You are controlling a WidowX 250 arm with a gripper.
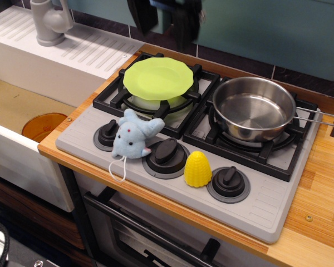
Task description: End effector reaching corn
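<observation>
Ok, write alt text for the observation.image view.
A yellow toy corn stands between two stove knobs, while the black gripper hangs blurred at the top edge, far from it. A green plate, steel pot and blue plush mouse sit on the stove.

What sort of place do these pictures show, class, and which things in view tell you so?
Most likely a toy play kitchen. A small grey stove with black knobs carries a steel pot and a green plate on its burners. A faucet stands at the back left, and a plastic corn sits among the knobs.
</observation>
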